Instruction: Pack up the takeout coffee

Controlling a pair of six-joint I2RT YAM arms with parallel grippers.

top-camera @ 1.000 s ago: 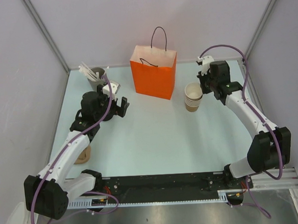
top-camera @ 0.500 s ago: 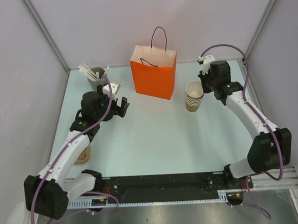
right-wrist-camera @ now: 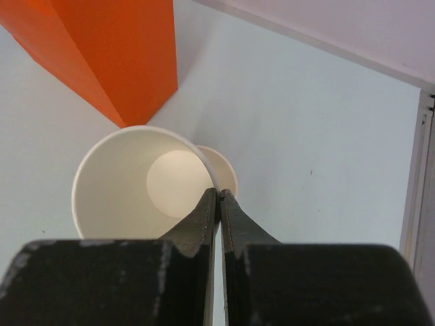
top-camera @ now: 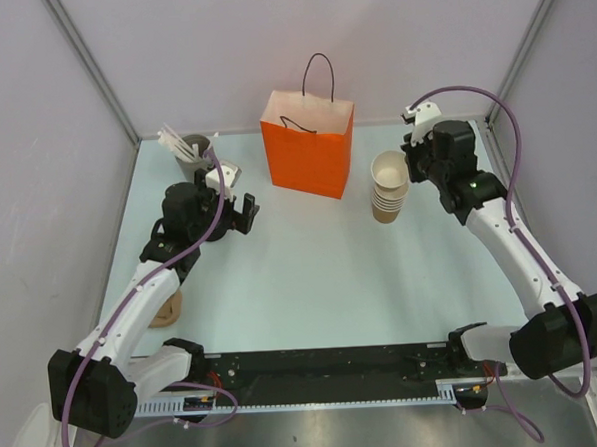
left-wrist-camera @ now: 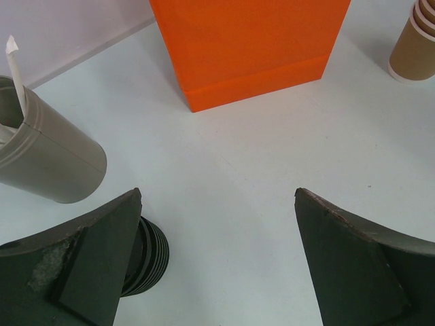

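**Right pincer nips the top cup's rim**

The right pincer is closed tight on the rim of a lidless paper cup, held over the cup stack at the table's two o'clock, beside the orange bag. The left pincer gapes wide and empty at ten o'clock, by the black lids.

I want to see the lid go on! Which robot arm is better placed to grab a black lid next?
Probably left. The left jaws stand open beside the stack of round black plastic lids. The right jaws are far off, shut on the rim of the top tan paper cup.
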